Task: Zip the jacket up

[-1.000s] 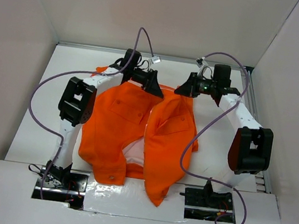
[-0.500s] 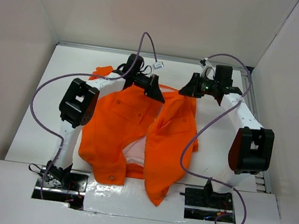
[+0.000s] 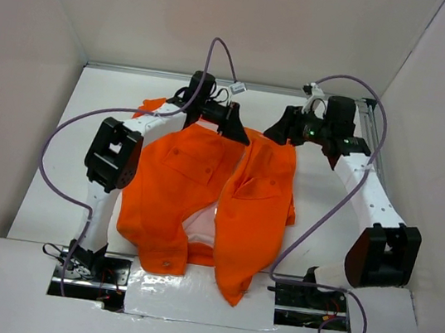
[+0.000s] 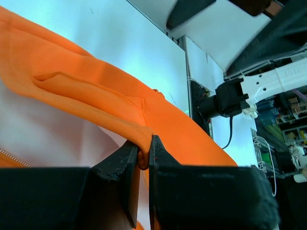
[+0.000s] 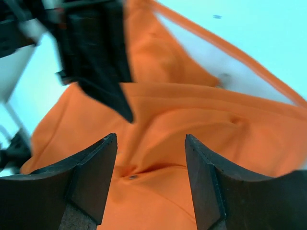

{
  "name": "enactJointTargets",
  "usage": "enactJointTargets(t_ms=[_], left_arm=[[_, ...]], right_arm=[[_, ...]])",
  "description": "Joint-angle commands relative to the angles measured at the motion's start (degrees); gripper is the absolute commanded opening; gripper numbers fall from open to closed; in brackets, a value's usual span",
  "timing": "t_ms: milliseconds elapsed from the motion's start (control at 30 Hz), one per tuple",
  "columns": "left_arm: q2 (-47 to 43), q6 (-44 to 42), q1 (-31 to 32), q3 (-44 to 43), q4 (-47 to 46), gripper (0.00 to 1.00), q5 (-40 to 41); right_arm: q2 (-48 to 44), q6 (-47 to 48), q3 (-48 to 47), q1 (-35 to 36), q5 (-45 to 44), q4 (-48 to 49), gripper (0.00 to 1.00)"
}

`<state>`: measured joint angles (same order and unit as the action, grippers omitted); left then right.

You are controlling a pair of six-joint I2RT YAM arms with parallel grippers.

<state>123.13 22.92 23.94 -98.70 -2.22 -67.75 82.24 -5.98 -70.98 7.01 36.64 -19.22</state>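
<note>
The orange jacket (image 3: 194, 187) lies open on the white table, its pale lining (image 3: 199, 228) showing low between the two front panels. My left gripper (image 3: 238, 132) is at the jacket's far edge, shut on a folded orange hem (image 4: 143, 152). Beside that fold lie the lining (image 4: 48, 129) and a strip of zipper teeth (image 4: 14, 157). My right gripper (image 3: 279, 133) hovers open over the right panel's far end. Between its fingers only orange cloth (image 5: 192, 115) and a small snap (image 5: 133, 177) show, ungripped. The left gripper's black body (image 5: 103, 62) sits just beyond.
White walls box in the table on three sides. Purple cables (image 3: 214, 56) loop above both wrists. A metal rail (image 3: 374, 147) runs along the right edge. Silver tape (image 3: 195, 292) lines the near edge by the arm bases, where the jacket's hem hangs over.
My left gripper has closed on the jacket's far edge and shifted slightly right. My right gripper has opened off the fabric, and its elbow has swung outward and toward the near side.
</note>
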Motion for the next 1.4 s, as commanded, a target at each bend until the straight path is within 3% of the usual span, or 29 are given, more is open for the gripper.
enactJointTargets(t_ms=[0, 133, 600, 700, 767, 967, 1100, 1133, 1167, 1200, 1367], left_arm=[[-0.9, -1.2, 0.4, 0.1, -4.1, 0.0, -3.8], [-1.5, -3.7, 0.6, -0.4, -2.3, 0.0, -5.9], [-1.5, -5.5, 1.1, 0.0, -1.9, 0.0, -10.9], [-1.7, -5.3, 1.3, 0.4, -2.9, 0.0, -11.4], [-1.1, -5.9, 1.5, -0.3, -2.4, 0.0, -12.1], [0.4, -5.5, 1.9, -2.3, -2.6, 0.06, -13.4], [0.5, -7.3, 1.8, -4.2, 1.9, 0.25, -8.6], [0.5, -7.9, 1.6, -4.3, 2.0, 0.38, -7.0], [0.2, -7.9, 1.1, -3.9, 4.0, 0.44, -6.2], [0.1, -7.5, 0.7, -3.6, 4.1, 0.59, -5.8], [-0.3, -6.3, -2.3, -2.1, 5.6, 0.77, 1.3]], right_arm=[[2.6, -0.3, 0.5, 0.8, 10.6, 3.0, 0.64], [6.0, 0.1, -1.3, 2.1, 16.6, 3.8, 0.61], [13.0, -2.2, -5.0, 5.0, 17.8, 5.0, 0.49], [14.1, -2.3, -5.6, 5.0, 19.3, 5.1, 0.36], [14.8, -2.5, -5.9, 4.9, 20.3, 5.3, 0.21], [16.0, -2.2, -7.5, 4.7, 21.2, 4.9, 0.0], [15.7, -4.1, -6.4, 3.2, 16.2, 3.8, 0.0], [15.0, -4.7, -5.8, 2.5, 13.4, 3.5, 0.0], [14.7, -5.5, -5.0, 0.9, 12.3, 2.6, 0.0], [14.4, -6.4, -3.2, 0.0, 10.9, 2.3, 0.0], [13.0, -6.4, 0.7, -4.4, -1.9, -6.5, 0.0]])
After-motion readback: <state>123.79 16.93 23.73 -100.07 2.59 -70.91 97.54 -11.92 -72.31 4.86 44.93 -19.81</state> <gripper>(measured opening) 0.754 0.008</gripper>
